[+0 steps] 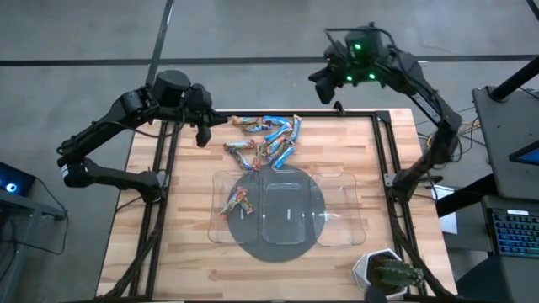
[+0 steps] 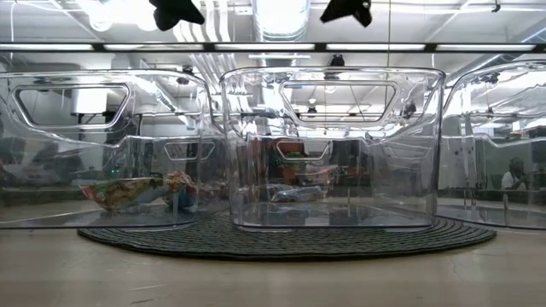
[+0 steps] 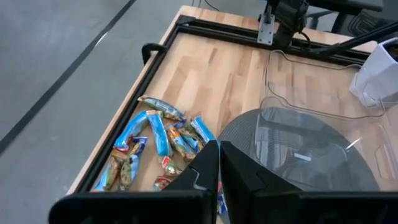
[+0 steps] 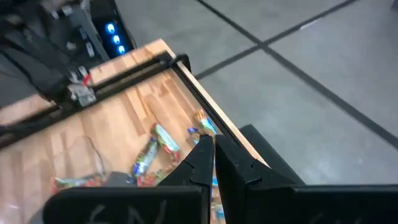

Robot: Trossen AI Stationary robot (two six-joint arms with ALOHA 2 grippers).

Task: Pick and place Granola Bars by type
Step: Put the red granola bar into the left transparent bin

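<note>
With both the left gripper and right gripper pressed together and empty, the granola bars lie heaped between them, where a grab could snag two overlapping wrappers at once.

Left arm: base at the table's left edge, elbow folded outward, forearm reaching toward the far-left corner of the table.
Left wrist: raised above the table surface, camera angled down and across the table.
Left gripper: held in the air near the far-left part of the table; its two dark fingers are pressed together, nothing between them.
Right arm: base at the table's right edge, rising and bending back toward the far-right corner.
Right wrist: high, just beyond the far edge, green lights lit.
Right gripper: aloft, fingers closed together, empty.
</note>
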